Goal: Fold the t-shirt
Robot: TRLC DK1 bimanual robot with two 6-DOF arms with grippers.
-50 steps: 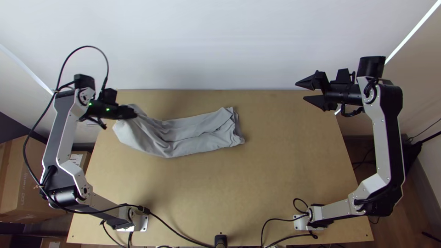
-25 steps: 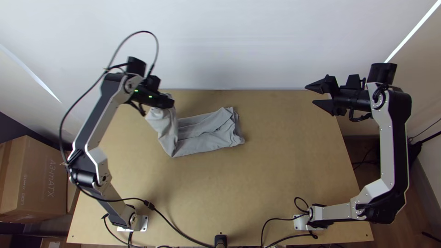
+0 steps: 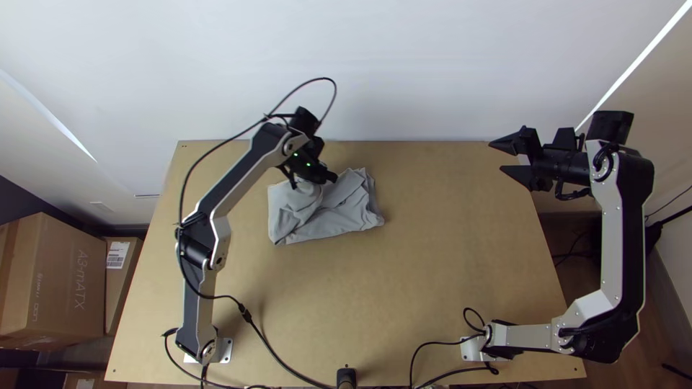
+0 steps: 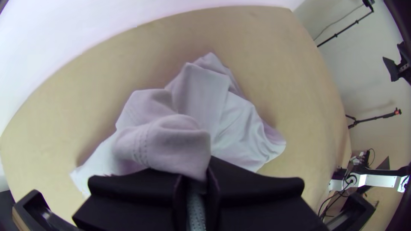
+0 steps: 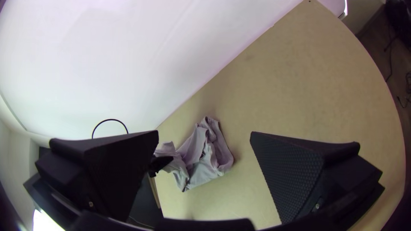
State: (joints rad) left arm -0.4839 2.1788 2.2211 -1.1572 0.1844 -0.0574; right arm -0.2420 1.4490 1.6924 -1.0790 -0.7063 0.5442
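From where I stood, the t-shirt (image 3: 335,218) lay toward the far side of the light wooden table (image 3: 432,288), left of the middle. It was soft, matte grey cloth, folded into a short, lumpy packet, with loose ripples running to a crumpled end on the right.

The left gripper (image 3: 329,178) had its broad black fingers pressed together on a bit of the shirt, and the left wrist view showed that part rising in a plump, rounded roll — a stitched seam (image 4: 141,147) curving across it. Around the pinch the fabric bulged over the flatter layers, which had soft, uneven folds.

The right gripper (image 3: 497,156) hung near the table's far right corner, well apart from the cloth and holding nothing. Its thick, wedge-shaped fingers stood wide open — a fine, pebbly grid covered the inner pad (image 5: 291,175). Off to the left sat plain brown cardboard boxes (image 3: 54,277), square-edged beside all that rumpled fabric.
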